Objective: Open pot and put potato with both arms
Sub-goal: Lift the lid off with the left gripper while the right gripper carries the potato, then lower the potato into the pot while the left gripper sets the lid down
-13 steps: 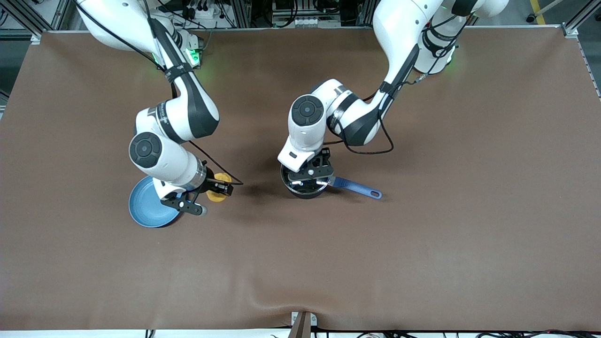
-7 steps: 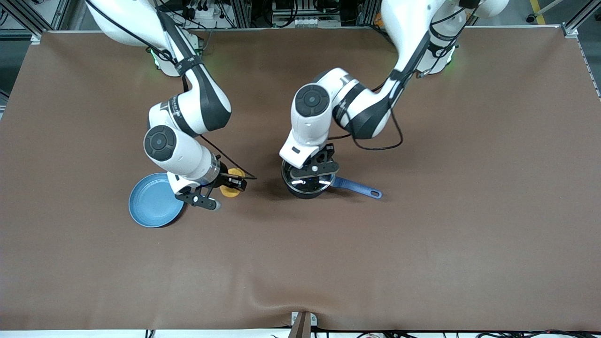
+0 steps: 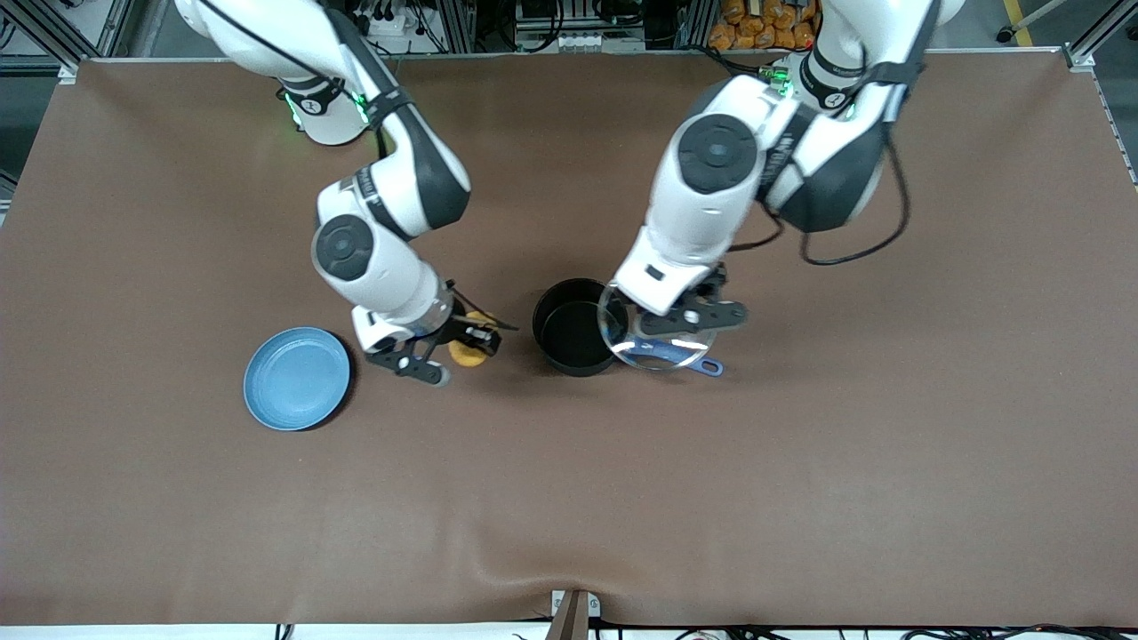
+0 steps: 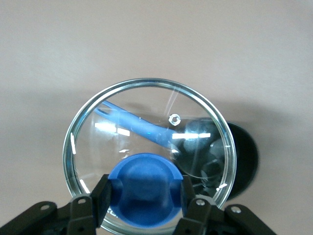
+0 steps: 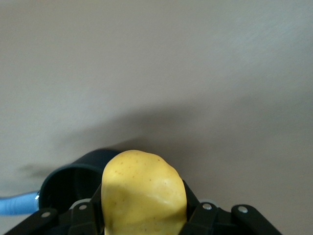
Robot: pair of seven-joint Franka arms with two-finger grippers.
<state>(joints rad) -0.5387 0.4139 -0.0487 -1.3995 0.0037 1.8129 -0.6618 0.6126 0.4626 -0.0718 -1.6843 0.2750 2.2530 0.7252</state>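
Pot sits uncovered mid-table, roughly centred between the two arms' ends, a bit nearer the robots' edge than the front edge; black inside, nothing visible in it. Blue handle points toward the left arm's end, mostly covered by the lid.

Lid is off the pot, held in the air over the handle, overlapping the pot's rim on that side. Left gripper is clamped on the blue knob; fingers press it from both sides in the left wrist view. Handle and pot edge show through the glass.

Potato is in the air, gripped by the right gripper, fingers closed on its sides. It hangs over bare table just beside the pot, toward the right arm's end, not over the mouth yet. Right wrist view: potato fills the jaws, pot close by.

Plate lies flat on the table toward the right arm's end, apart from the gripper.
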